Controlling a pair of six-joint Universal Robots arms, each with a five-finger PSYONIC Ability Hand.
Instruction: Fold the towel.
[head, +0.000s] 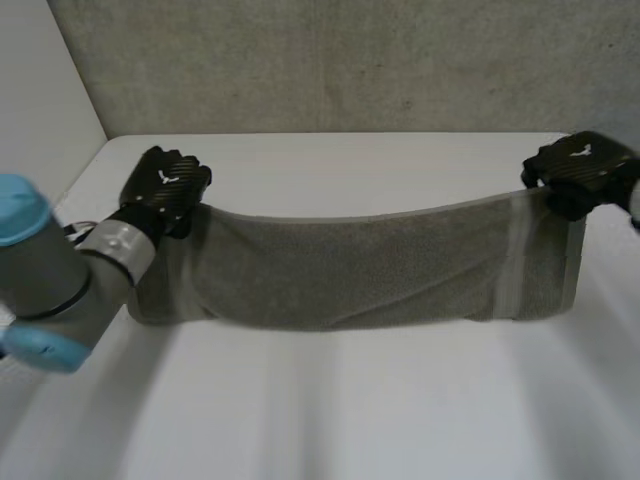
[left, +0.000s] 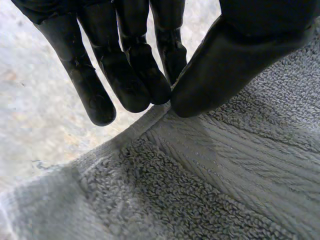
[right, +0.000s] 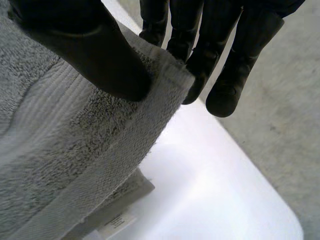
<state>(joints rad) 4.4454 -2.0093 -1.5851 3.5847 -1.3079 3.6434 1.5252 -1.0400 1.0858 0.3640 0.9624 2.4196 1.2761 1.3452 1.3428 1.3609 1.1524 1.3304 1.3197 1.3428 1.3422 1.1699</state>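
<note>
- The grey terry towel with woven end bands (head: 350, 270) hangs stretched between the two hands over the white counter (head: 320, 410)
- The black left hand (head: 165, 185) pinches one top corner between thumb and fingers
- The black right hand (head: 580, 172) pinches the other top corner the same way
- To fold cleanly, I judge both pinches should hold firm, the hands travel level and together, and the top edge land squarely on the lower one
</note>
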